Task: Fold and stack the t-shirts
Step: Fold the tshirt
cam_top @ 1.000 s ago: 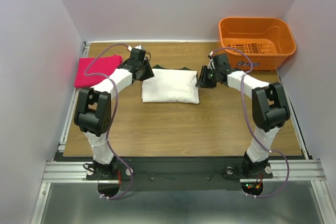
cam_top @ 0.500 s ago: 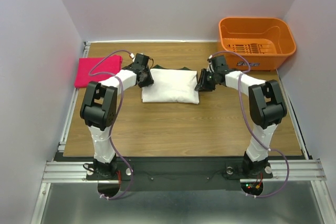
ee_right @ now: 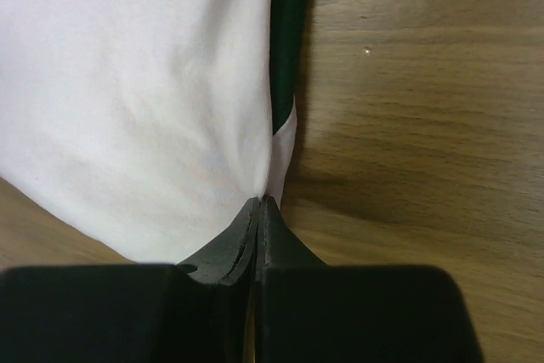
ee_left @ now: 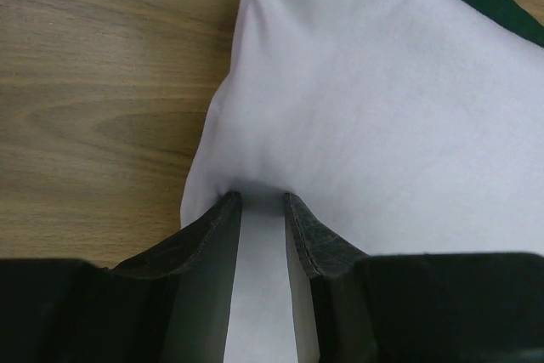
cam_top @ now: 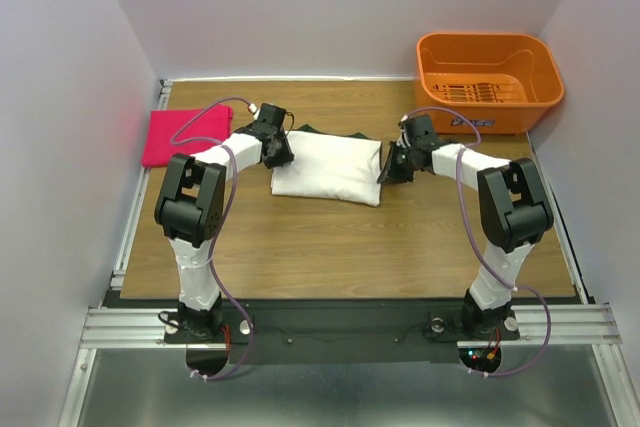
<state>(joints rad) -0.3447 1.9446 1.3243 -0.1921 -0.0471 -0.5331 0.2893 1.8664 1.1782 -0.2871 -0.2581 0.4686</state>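
My left gripper (ee_left: pixel 259 201) was part open at the left edge of the folded white t-shirt (cam_top: pixel 330 169), cloth lying between the parted jaws. My right gripper (ee_right: pixel 258 204) was pinched tight on its right edge, beside the dark green strip (ee_right: pixel 289 31). That shirt lay mid-frame on the table (cam_top: pixel 330 242), the pink-red t-shirt (cam_top: pixel 183 137) folded well apart at upper left, the orange basket (cam_top: pixel 488 39) at upper right.

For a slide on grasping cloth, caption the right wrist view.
Close-up: right end effector shut on an edge of the folded white t-shirt, beside its dark green strip, over the wooden table.
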